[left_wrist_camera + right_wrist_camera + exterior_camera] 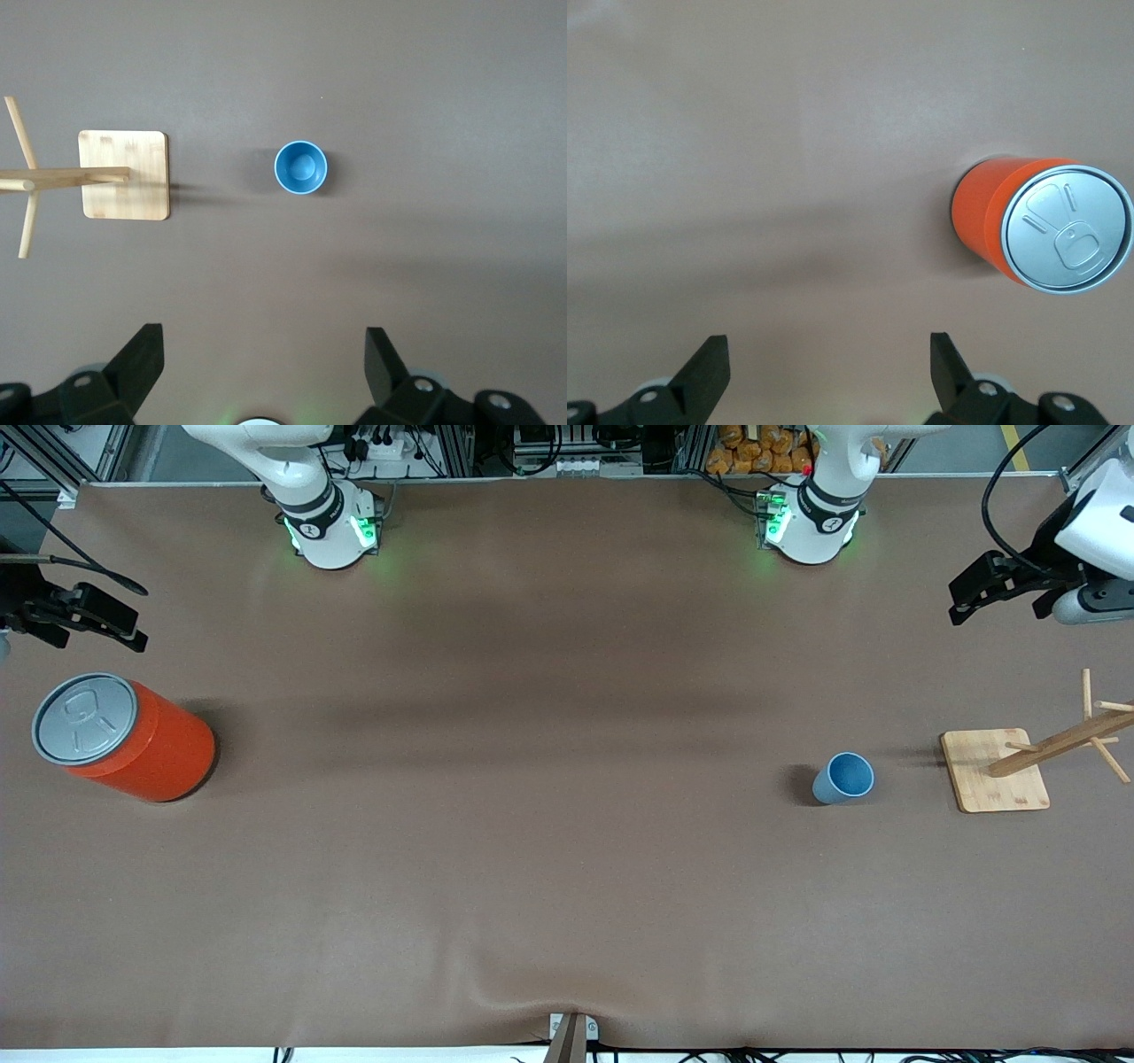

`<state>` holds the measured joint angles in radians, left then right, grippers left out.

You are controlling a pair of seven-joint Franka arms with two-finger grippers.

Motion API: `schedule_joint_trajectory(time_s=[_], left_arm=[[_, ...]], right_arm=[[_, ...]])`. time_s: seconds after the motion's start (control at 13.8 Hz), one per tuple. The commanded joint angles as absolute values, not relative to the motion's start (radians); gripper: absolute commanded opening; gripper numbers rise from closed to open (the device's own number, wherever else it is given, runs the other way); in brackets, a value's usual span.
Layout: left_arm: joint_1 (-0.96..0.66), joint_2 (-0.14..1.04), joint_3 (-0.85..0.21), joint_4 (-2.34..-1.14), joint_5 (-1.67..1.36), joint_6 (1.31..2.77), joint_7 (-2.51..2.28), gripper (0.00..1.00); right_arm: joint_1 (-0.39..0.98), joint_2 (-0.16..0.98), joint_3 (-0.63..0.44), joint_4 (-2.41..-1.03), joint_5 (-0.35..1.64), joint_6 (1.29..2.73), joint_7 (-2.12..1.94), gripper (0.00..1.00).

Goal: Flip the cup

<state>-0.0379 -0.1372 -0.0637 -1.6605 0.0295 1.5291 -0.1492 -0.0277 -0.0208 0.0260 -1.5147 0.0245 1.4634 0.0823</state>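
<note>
The cup (843, 777) is a small light-blue tumbler. It stands upright, mouth up, on the brown table toward the left arm's end, beside the wooden rack. It also shows in the left wrist view (300, 167), well clear of the fingers. My left gripper (959, 602) (264, 341) is open and empty, up in the air over the table at the left arm's end. My right gripper (133, 627) (827, 345) is open and empty, up in the air over the right arm's end, next to the orange can.
A big orange can (151, 748) (992, 217) with a grey pull-tab lid stands at the right arm's end. A wooden rack with pegs on a square base (983, 779) (133, 190) stands beside the cup at the left arm's end.
</note>
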Motion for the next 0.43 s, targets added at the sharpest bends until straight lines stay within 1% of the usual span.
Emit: schedule_joint_trajectory(time_s=[0.0, 0.22, 0.36], left_arm=[[-0.043, -0.167, -0.052, -1.687, 0.040, 1.548, -0.114, 1.00], [-0.041, -0.150, -0.046, -1.669, 0.048, 1.545, -0.037, 1.00], [-0.041, -0.150, -0.018, -1.664, 0.037, 1.545, -0.032, 1.00]], right_arm=[[-0.054, -0.031, 0.038, -1.525, 0.046, 1.460, 0.063, 1.00], [-0.054, -0.031, 0.038, -1.525, 0.046, 1.460, 0.063, 1.00], [-0.052, -0.031, 0.038, -1.525, 0.046, 1.460, 0.063, 1.00]])
